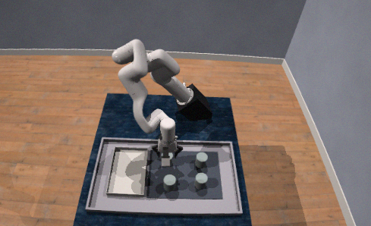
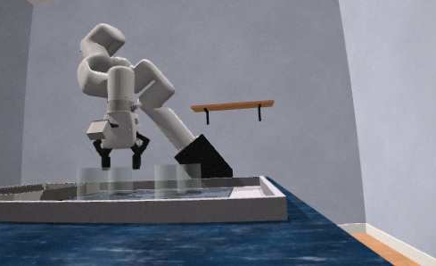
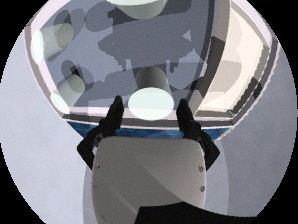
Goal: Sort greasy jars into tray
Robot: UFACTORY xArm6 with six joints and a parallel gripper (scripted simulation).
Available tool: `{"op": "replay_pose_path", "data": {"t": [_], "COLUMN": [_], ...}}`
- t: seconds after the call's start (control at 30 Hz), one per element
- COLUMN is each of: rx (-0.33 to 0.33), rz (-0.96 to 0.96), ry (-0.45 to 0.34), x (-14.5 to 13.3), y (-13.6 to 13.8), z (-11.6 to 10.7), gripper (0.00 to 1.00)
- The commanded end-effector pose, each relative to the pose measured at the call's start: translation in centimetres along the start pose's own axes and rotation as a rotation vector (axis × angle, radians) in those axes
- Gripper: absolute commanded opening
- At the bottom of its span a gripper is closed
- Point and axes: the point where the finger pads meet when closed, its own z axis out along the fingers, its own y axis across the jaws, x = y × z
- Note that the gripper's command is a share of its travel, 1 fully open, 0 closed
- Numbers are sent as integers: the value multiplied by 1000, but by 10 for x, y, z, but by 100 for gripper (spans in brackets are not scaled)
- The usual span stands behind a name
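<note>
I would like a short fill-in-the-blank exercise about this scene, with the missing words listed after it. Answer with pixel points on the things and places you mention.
1. The number of glass jars standing on the dark mat [image 1: 187,171] is ____.
2. The gripper [image 1: 167,149] [image 2: 121,162] [image 3: 150,103] is not closed but ____.
3. The pale tray [image 1: 144,180] beside the mat holds ____ jars.
4. The wooden shelf [image 2: 233,106] is fixed to the ____.

Missing words: four; open; no; wall.

Wide-open gripper [image 1: 168,152] [image 2: 121,163] [image 3: 150,103] here, a finger passing either side of the nearest jar [image 1: 171,155] [image 3: 151,104]! Gaps separate it from three more upright jars, the closest blocking straight across the mat [image 1: 186,171] [image 3: 150,42]; toward the tray [image 1: 144,177] [image 3: 262,60], only its raised rim intervenes.
</note>
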Motion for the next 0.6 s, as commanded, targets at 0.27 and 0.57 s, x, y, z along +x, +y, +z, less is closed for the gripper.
{"op": "replay_pose_path", "data": {"t": [0.27, 0.57], "rx": [0, 0], "rz": [1, 1], "ry": [4, 4], "x": [2, 2], "y": [0, 0], "z": [22, 26], "gripper": [100, 100]}}
